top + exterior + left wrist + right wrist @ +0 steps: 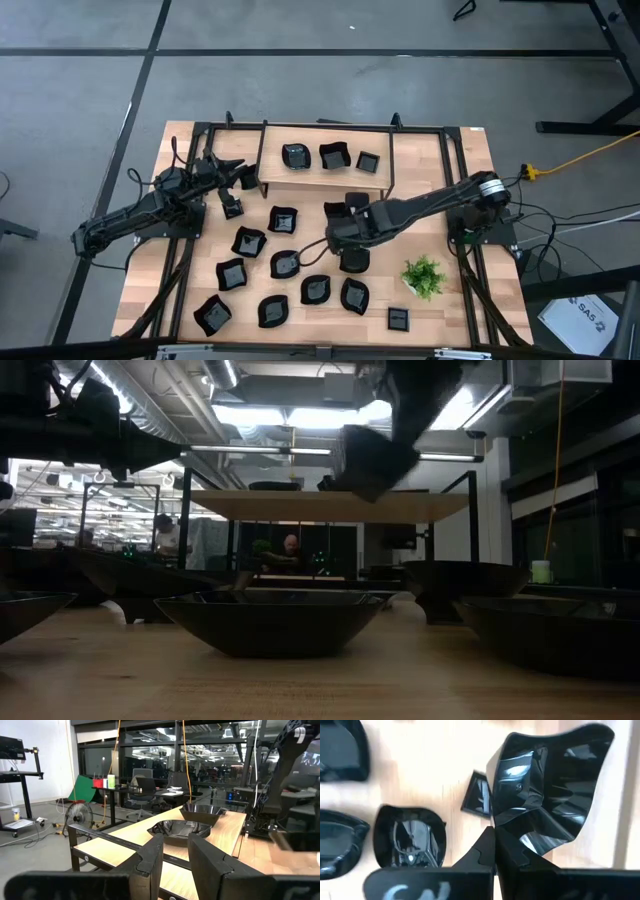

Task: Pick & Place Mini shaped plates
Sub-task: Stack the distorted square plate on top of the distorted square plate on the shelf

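Mini shaped plates, small glossy black dishes in mixed shapes, lie scattered over the light wooden table (460, 165); three sit on the raised wooden shelf (320, 180) at the back. One wavy-edged glossy black dish (555, 785) is pinched at its rim by the right gripper (493, 842), fingers clamped tight on it, lifted above the table's middle beside other dishes. Low view shows that dish (370, 460) hanging in the air in front of the shelf. Left gripper (175, 862) hovers at the shelf's left end, fingers parted, holding nothing. Small green potted plant (424, 275) stands near the right front.
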